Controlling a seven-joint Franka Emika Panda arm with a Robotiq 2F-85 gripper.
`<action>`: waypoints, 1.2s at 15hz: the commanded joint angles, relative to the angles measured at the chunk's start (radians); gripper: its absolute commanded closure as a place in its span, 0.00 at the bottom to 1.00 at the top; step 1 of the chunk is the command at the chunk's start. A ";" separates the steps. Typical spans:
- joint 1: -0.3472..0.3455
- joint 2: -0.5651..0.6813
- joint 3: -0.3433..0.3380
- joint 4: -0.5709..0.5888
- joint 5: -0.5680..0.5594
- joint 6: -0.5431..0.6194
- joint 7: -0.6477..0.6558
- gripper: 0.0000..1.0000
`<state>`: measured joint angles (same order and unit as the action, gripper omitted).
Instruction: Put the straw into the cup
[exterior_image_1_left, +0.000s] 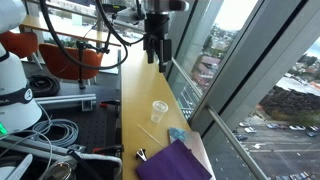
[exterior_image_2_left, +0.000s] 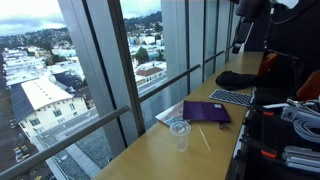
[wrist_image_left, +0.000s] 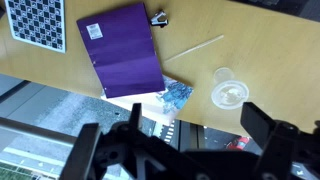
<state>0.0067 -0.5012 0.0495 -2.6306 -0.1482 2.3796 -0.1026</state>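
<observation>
The clear plastic cup (wrist_image_left: 229, 92) stands upright on the wooden table, seen in both exterior views (exterior_image_1_left: 159, 110) (exterior_image_2_left: 180, 135). The thin pale straw (wrist_image_left: 195, 48) lies flat on the table between the cup and the purple folder (wrist_image_left: 125, 50), not touching the cup; it also shows in both exterior views (exterior_image_1_left: 150, 133) (exterior_image_2_left: 204, 138). My gripper (wrist_image_left: 175, 140) is open and empty. It (exterior_image_1_left: 155, 60) (exterior_image_2_left: 238, 42) hangs high above the table, well away from cup and straw.
A small light-blue object (wrist_image_left: 177, 95) lies by the folder's corner near the window-side table edge. A black clip (wrist_image_left: 158, 17) and a checkered board (wrist_image_left: 37, 22) lie close by. A black bundle (exterior_image_2_left: 237, 80) sits further along. Cables (exterior_image_1_left: 60, 135) lie beside the table.
</observation>
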 joint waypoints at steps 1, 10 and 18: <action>0.008 0.000 -0.007 0.002 -0.004 -0.004 0.003 0.00; 0.008 0.000 -0.007 0.002 -0.004 -0.004 0.003 0.00; 0.003 0.071 0.012 -0.094 -0.002 0.160 0.073 0.00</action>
<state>0.0084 -0.4855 0.0525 -2.6684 -0.1481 2.4228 -0.0831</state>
